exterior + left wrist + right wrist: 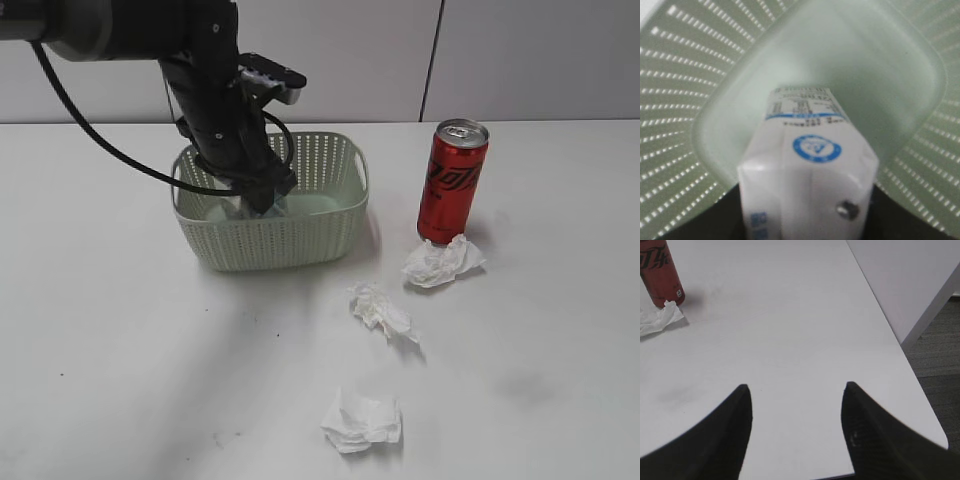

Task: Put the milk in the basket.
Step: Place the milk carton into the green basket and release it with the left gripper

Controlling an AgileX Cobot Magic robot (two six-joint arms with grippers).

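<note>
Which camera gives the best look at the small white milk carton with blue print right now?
The left wrist view: the small white milk carton with blue print fills the frame, held above the floor of the pale green perforated plastic basket. In the exterior view the left gripper and the basket wall hide almost all of it. The right wrist view doesn't show it.

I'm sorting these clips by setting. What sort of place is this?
Probably a lab or office test bench: a plain white table against bare pale wall panels, set with staged props, namely a green basket, a red can and crumpled tissues.
</note>
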